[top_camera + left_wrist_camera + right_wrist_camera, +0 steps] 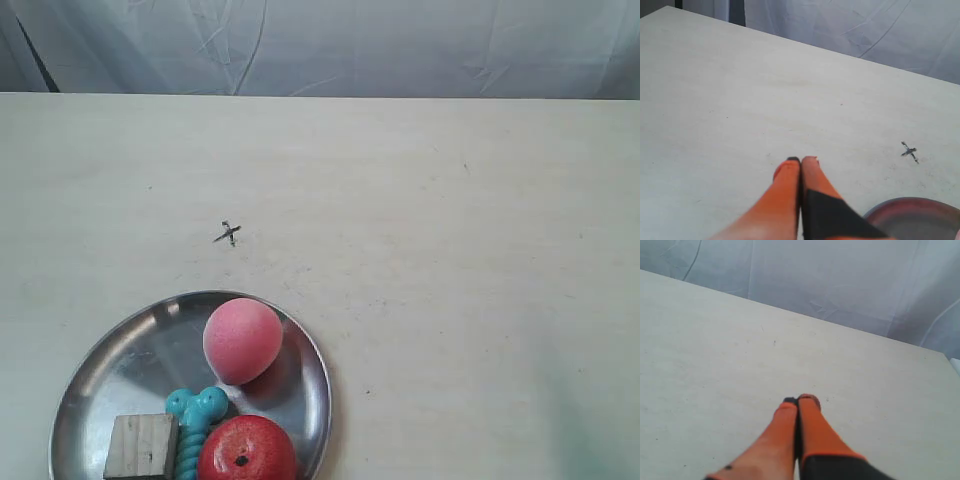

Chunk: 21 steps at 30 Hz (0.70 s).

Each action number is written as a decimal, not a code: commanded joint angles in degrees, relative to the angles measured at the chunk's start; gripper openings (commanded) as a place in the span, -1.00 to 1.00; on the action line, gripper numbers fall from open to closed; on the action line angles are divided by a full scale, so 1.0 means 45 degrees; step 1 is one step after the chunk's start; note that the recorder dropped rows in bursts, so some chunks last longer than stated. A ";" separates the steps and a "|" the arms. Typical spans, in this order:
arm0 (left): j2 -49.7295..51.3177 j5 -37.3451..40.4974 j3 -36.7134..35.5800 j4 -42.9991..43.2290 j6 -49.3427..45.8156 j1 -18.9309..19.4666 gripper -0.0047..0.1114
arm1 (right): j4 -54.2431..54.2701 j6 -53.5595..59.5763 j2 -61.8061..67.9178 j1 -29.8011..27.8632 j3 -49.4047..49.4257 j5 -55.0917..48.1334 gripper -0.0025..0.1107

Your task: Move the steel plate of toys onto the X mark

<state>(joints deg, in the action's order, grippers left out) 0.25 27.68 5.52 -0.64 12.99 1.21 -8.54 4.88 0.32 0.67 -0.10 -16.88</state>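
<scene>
The steel plate [110, 360] lies at the near left of the table in the exterior view, partly cut off by the frame's lower edge. On it rest a pink ball [242, 338], a red apple-like ball [247, 450], a turquoise bone [193, 420] and a pale wooden cube [141, 446]; the small die is out of view. The X mark [229, 234] is drawn on the bare table just beyond the plate. My left gripper [801, 160] is shut and empty, with the plate's rim [910, 205] and the X mark [909, 152] beside it. My right gripper [799, 400] is shut over bare table.
The pale table [450, 250] runs back to a white cloth backdrop [320, 45]. Neither arm shows in the exterior view. A few tiny dark specks dot the tabletop.
</scene>
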 commanded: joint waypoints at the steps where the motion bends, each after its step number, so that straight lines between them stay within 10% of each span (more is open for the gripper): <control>1: -0.0056 -0.0193 -0.0099 -0.0077 0.0026 -0.0085 -0.92 | 0.0012 0.0001 -0.0071 -0.0075 0.0023 0.0153 -0.96; 15: -0.0056 -0.0193 -0.0099 -0.0077 0.0026 -0.0085 -0.92 | -0.0219 0.0001 -0.0071 -0.0075 0.0023 0.0766 -0.96; 21: -0.0056 -0.0193 -0.0099 -0.0202 0.0026 -0.0090 -0.92 | 0.4258 -0.0138 -0.0071 -0.0075 0.0023 0.3181 -0.96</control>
<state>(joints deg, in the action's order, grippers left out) 0.25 27.68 5.52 -0.64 12.99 1.21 0.32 4.74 0.32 0.67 -0.10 -8.92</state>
